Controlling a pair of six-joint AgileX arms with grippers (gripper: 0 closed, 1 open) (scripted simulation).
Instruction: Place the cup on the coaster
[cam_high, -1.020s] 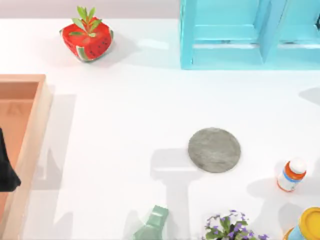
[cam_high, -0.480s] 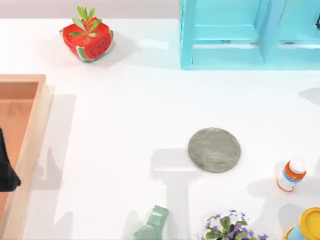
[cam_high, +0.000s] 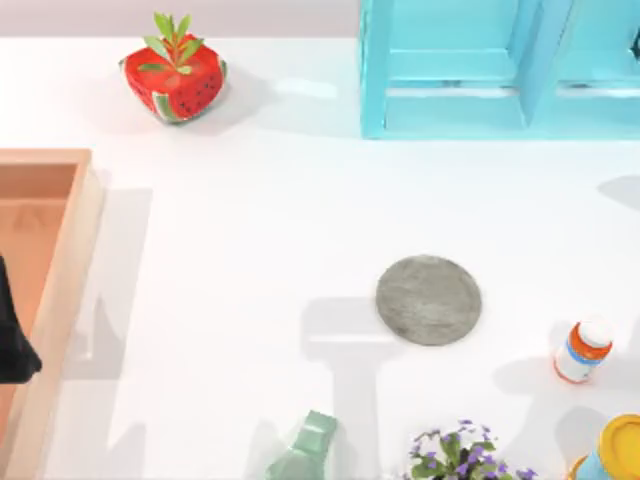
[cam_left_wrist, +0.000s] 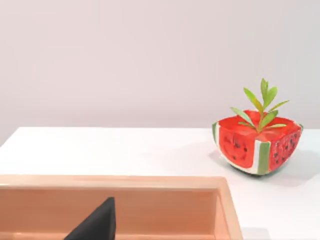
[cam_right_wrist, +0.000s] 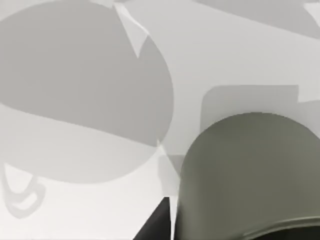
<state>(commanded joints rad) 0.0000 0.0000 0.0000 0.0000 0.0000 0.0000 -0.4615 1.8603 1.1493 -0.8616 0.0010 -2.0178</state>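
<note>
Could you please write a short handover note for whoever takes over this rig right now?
Left gripper: parked over the wooden tray at the table's left edge.
Right gripper: the right wrist view shows the cup close up beside a dark finger; whether it is gripped cannot be told.
Coaster: bare, on the table right of centre.
Done: nothing placed yet.
Left: bring the cup over and set it on the coaster.

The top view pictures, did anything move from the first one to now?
Nothing. The white-and-orange bottle, the coaster, the watermelon planter, the wooden tray and the left gripper's dark shape stayed put.
</note>
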